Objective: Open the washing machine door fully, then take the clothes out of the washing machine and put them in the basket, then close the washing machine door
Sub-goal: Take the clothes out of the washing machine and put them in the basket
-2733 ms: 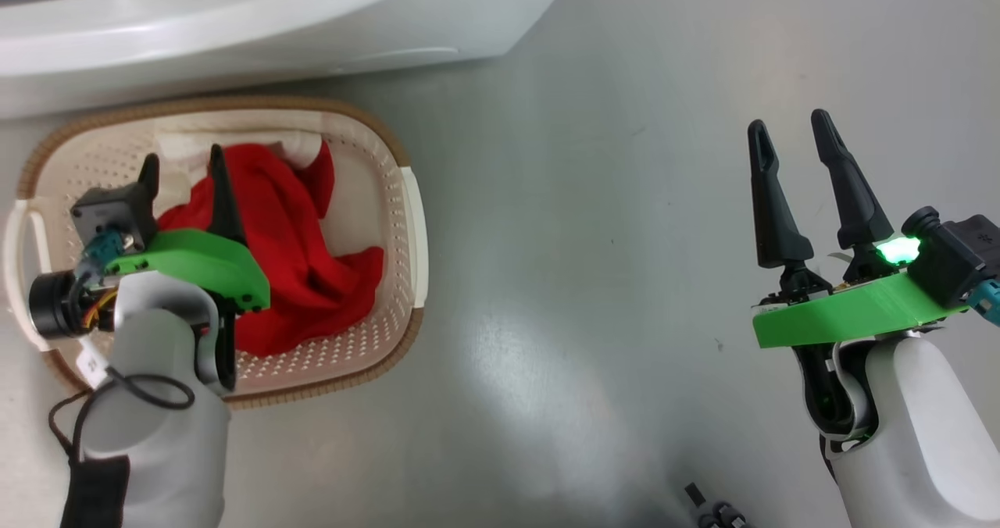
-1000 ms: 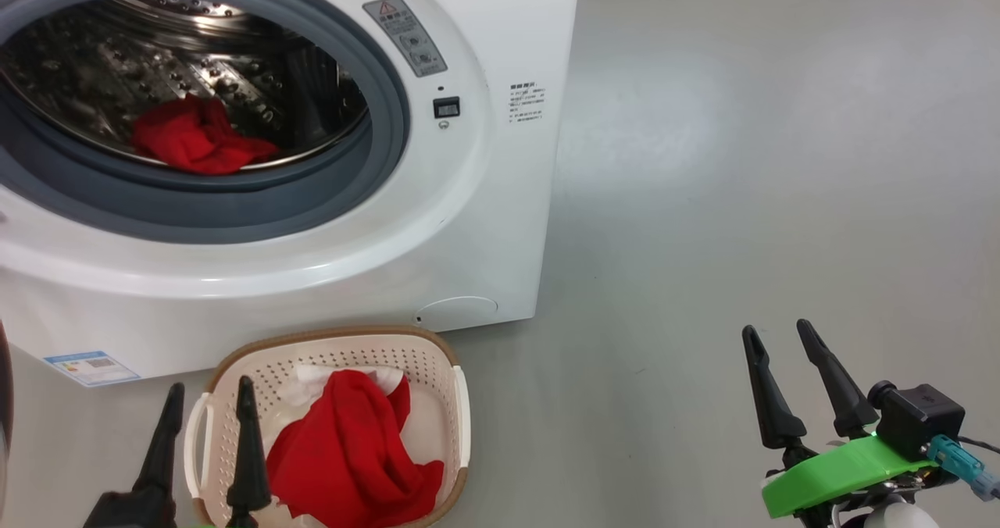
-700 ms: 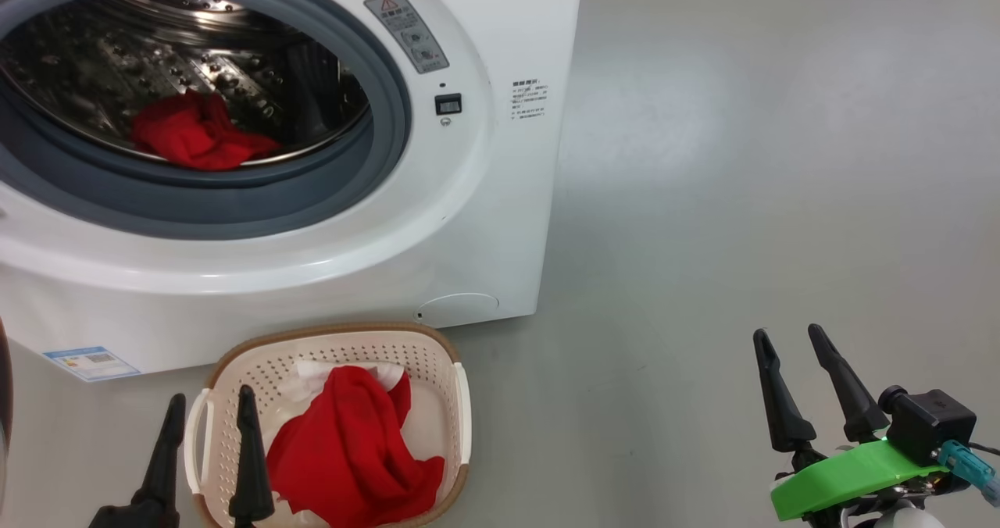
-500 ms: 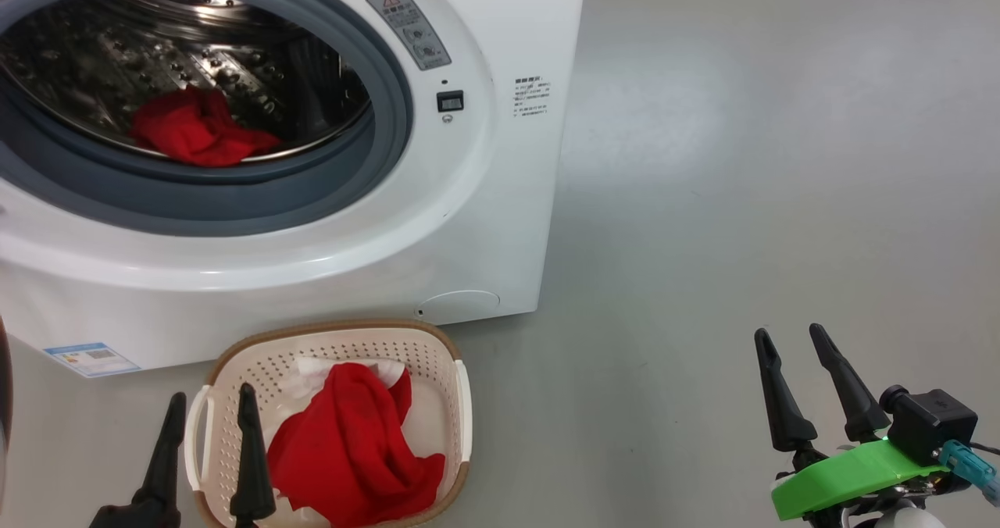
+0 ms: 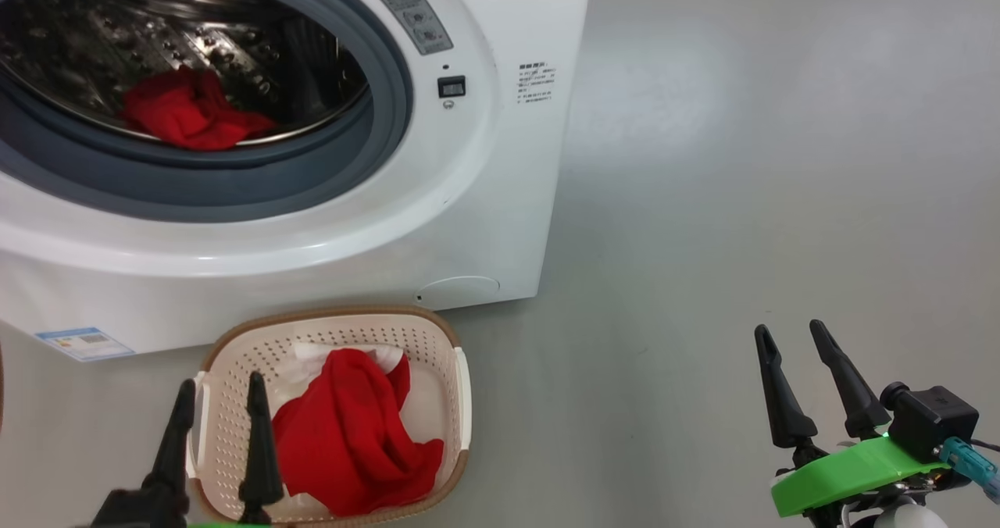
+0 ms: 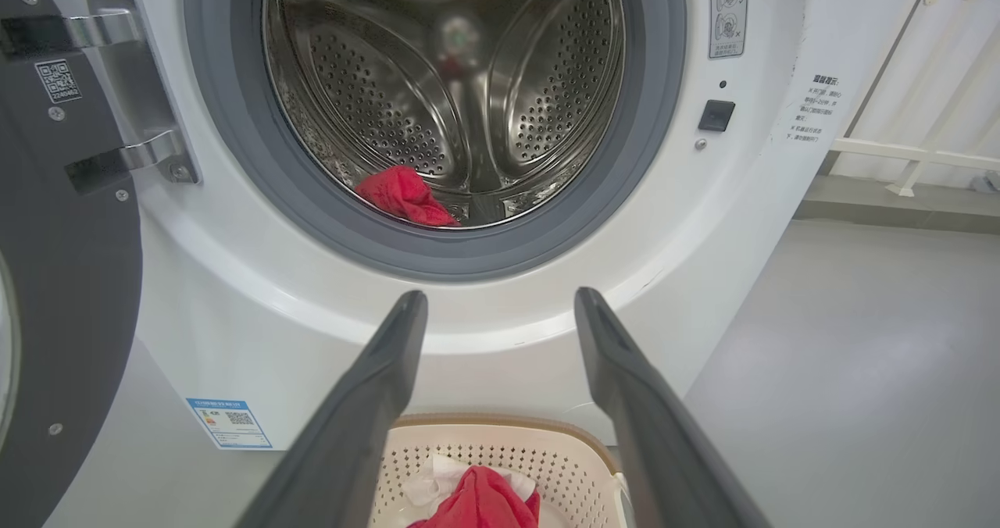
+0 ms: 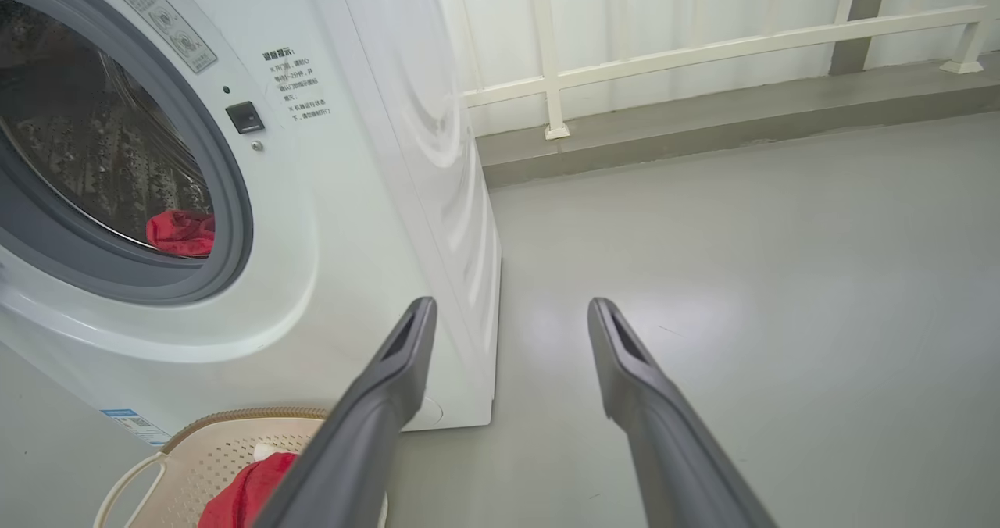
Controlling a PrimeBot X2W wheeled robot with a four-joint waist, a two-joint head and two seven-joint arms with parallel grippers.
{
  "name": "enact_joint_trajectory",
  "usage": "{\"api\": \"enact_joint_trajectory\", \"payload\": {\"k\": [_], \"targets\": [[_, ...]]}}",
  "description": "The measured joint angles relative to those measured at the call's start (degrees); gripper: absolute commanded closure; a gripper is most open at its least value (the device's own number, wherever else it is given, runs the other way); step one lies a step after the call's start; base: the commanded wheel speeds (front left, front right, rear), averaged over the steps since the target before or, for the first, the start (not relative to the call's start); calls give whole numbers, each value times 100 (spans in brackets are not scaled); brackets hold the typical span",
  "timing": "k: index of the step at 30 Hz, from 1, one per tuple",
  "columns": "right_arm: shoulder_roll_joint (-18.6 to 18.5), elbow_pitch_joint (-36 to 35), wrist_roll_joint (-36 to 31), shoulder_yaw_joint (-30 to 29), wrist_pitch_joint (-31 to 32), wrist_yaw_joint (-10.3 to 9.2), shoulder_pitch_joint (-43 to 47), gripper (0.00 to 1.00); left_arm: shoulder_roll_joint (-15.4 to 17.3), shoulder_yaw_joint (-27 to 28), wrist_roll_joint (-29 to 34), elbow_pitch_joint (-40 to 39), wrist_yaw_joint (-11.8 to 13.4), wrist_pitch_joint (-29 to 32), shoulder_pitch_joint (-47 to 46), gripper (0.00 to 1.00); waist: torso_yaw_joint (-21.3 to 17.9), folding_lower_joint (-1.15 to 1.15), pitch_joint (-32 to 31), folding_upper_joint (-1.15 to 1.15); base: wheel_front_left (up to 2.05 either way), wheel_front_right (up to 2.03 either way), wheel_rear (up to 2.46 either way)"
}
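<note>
Basket – long axis along the washing machine's front; left pincer, right pincer gape empty.

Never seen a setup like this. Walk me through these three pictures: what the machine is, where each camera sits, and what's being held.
This is a two-armed wheeled robot emptying a washing machine. The head view looks down from its head; the other two look along each wrist's dark fingers. The left gripper hovers open over the basket on the floor, which holds red clothes and a white cloth. The right gripper is open over bare floor. Neither holds anything. The washing machine door stands open at the left wrist view's left edge, and one red garment lies in the drum.
</note>
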Motion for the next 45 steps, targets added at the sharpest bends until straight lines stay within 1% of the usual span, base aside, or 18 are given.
{"api": "enact_joint_trajectory", "payload": {"k": [9, 16, 18, 26, 31, 36, 41, 45], "targets": [[13, -60, 1, 16, 0, 0, -310, 0, -3, -146, 103, 428, -8, 0, -1006, 0, 25, 0, 397, 0, 0, 0, 0], [64, -99, 7, 30, 0, 0, -604, 0, -7, -145, 365, 1009, -68, 0, -2242, 0, 14, 0, 868, 0, 0, 0, 0], [71, -112, 13, 43, 0, 0, -682, 0, 9, -131, 430, 1213, -104, 0, -2618, 0, 4, 0, 1015, 0, 0, 0, 0], [101, -147, 59, 137, 0, 0, -993, 0, 178, -98, 599, 2423, -91, 0, -4139, 0, -59, 0, 1577, 0, 0, 0, 0], [114, -163, 105, 153, 0, 0, -1127, 0, 366, -75, 743, 3227, 73, 0, -5012, 0, -127, 0, 1832, 0, 0, 0, 0], [121, -186, 107, 152, 0, 0, -1185, 0, 501, -90, 888, 4061, 298, 79, -5748, 0, -196, 0, 1993, 0, 0, 0, 0], [126, -198, 118, 163, 0, 0, -1242, 0, 620, -94, 1020, 4738, 524, 104, -6400, 0, -247, 0, 2118, 0, 0, 0, 0], [129, -226, 212, 189, 0, 0, -1344, 0, 705, -101, 1028, 5254, 630, 205, -6852, 0, -288, 0, 2219, 0, 0, 0, 0]]}}
